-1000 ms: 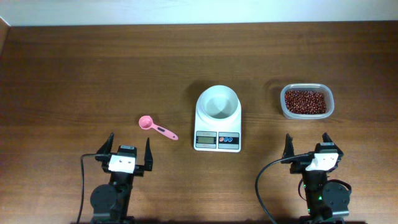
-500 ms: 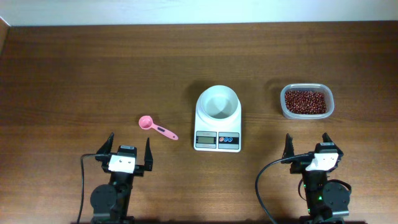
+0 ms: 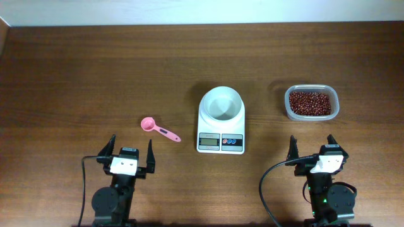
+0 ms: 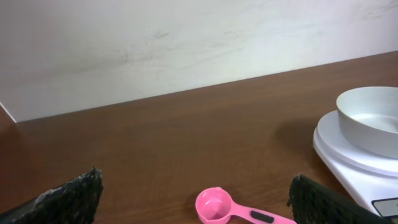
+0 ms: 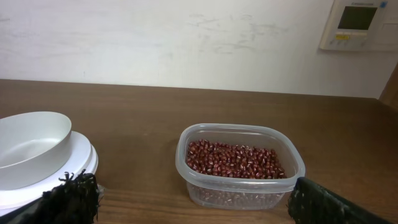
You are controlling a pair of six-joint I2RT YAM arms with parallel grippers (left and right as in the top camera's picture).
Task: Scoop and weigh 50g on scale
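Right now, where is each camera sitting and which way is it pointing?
Overhead: above the table, looking straight down at scale, pink scoop, bean tub; left pincer and right pincer show, both open.
Left wrist: low, facing the back wall, scoop ahead; own fingertips in the bottom corners.
Right wrist: low, facing that wall, tub ahead; own fingertips likewise.
Both wrist views share the scale's bowl.

I count one white digital scale [image 3: 221, 120] with one round bowl [image 3: 221, 104], one pink measuring spoon [image 3: 159, 128] ahead of the fingers of the left gripper [image 3: 131, 140], and one clear tub of red beans [image 3: 310, 103] ahead of the right gripper [image 3: 311, 138].
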